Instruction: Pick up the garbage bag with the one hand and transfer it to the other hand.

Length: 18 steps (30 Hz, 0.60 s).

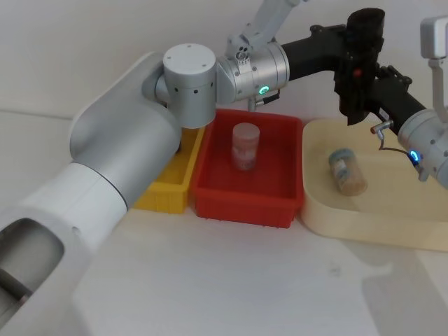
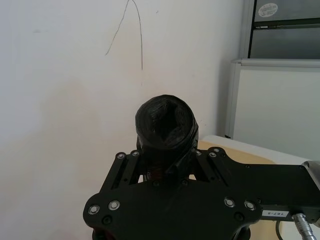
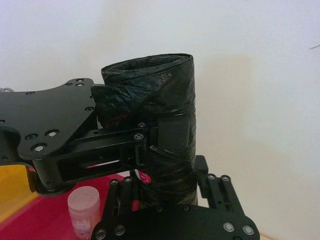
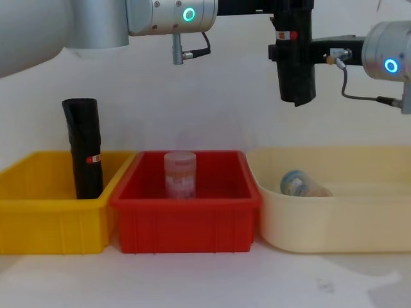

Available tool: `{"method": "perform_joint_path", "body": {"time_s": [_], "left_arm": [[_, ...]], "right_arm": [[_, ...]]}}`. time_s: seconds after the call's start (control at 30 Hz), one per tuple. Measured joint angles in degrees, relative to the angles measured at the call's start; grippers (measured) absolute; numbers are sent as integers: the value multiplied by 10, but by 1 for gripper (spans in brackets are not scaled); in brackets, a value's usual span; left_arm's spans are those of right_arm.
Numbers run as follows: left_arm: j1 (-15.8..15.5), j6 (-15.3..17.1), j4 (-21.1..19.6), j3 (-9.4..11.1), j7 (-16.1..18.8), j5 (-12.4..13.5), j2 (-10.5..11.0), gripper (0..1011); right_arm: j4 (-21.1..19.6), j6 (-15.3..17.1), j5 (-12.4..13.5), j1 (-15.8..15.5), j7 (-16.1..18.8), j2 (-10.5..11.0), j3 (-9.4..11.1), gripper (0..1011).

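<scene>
The bag (image 4: pixel 295 64) hangs upright high over the cream tray, both the left gripper (image 3: pixel 125 150) and right gripper (image 2: pixel 167 172) clenched on it. It looks light, firm but slick; mid-roll is the safest hold.

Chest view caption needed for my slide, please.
Both end effectors, left and right, meet at an upright garbage bag raised above the cream tray.

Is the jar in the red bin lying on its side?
No, the jar stands upright in the red bin, its lid on top.
</scene>
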Motion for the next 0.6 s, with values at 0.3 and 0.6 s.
{"method": "perform_joint_path", "body": {"time_s": [0.3,0.6], "left_arm": [[0,0,0,0,0,0,0,387],[0,0,0,0,0,0,0,387]], "right_arm": [[3,-1,-1,2,0,-2,0,545],[4,-2,-2,3,0,-3,0,545]]}}
